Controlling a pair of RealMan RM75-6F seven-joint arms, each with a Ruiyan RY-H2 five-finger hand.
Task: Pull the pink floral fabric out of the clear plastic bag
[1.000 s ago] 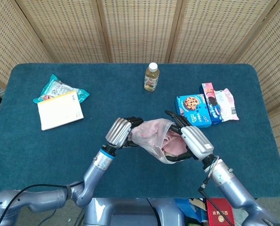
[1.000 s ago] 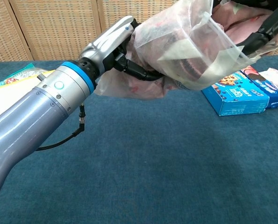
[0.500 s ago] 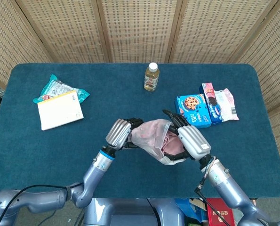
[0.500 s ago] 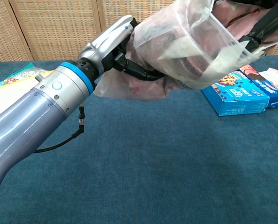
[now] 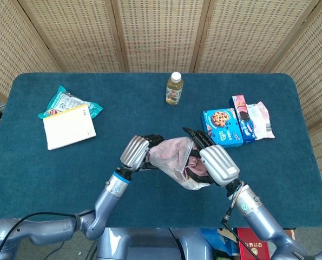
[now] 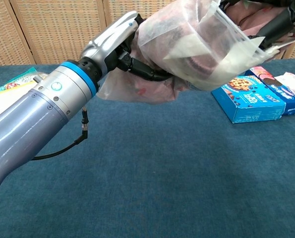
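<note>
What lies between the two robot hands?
In the head view, the clear bag with the pink fabric inside spans the gap between the left robot hand and right robot hand; both grip it.

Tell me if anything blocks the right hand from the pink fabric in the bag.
Nothing visible does. The right hand is at the open mouth of the clear plastic bag, fingers on the pink floral fabric, while the left hand grips the bag's other end.

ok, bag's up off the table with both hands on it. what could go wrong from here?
The left hand only bunches the thin clear plastic bag; it could slip or tear as the right hand tugs the pink floral fabric. The bag might follow the fabric. The blue cookie box sits close to the right arm's path.
</note>
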